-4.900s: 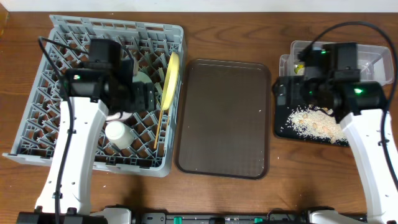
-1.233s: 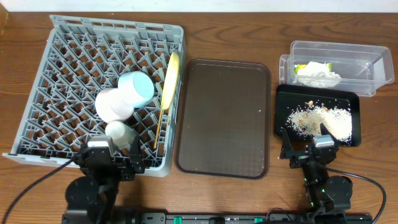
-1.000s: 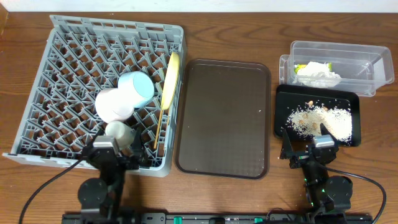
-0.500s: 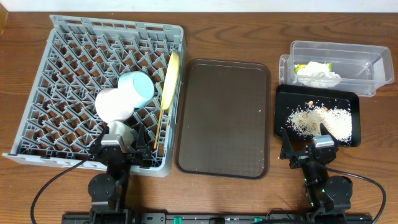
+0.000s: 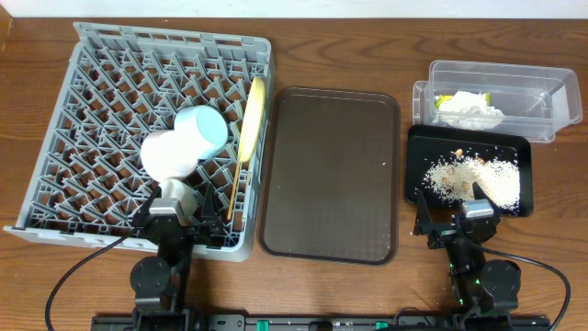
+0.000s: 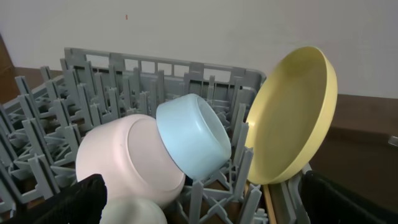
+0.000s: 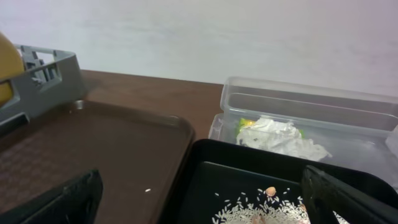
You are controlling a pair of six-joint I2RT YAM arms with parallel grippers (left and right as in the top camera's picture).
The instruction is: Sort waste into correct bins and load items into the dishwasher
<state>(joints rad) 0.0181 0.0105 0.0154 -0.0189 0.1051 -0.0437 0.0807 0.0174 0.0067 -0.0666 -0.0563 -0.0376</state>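
The grey dish rack (image 5: 110,37) holds a white bowl (image 5: 168,154), a light-blue bowl (image 5: 206,131), an upright pale-yellow plate (image 5: 253,112) and chopsticks (image 5: 236,184). My left gripper (image 5: 175,219) sits low at the rack's front edge, open and empty. In its wrist view (image 6: 205,208) it faces the white bowl (image 6: 121,162), the blue bowl (image 6: 193,137) and the plate (image 6: 292,118). The clear tub (image 5: 542,83) holds the napkin (image 5: 470,108) and the wrapper (image 5: 444,98). Rice crumbs (image 5: 473,176) lie in the black tray (image 5: 432,142). My right gripper (image 5: 453,219) is open and empty at that tray's front edge.
A dark brown serving tray (image 5: 331,175) lies between the rack and the bins, with one stray crumb on it. A small whitish cup (image 5: 180,195) stands in the rack just ahead of my left gripper. The right wrist view shows the tub (image 7: 298,102) and the black tray (image 7: 211,162).
Both arms have drawn back from over the rack and bins to the table's front. In the last second the left gripper shifted right and settled; the right has not moved.
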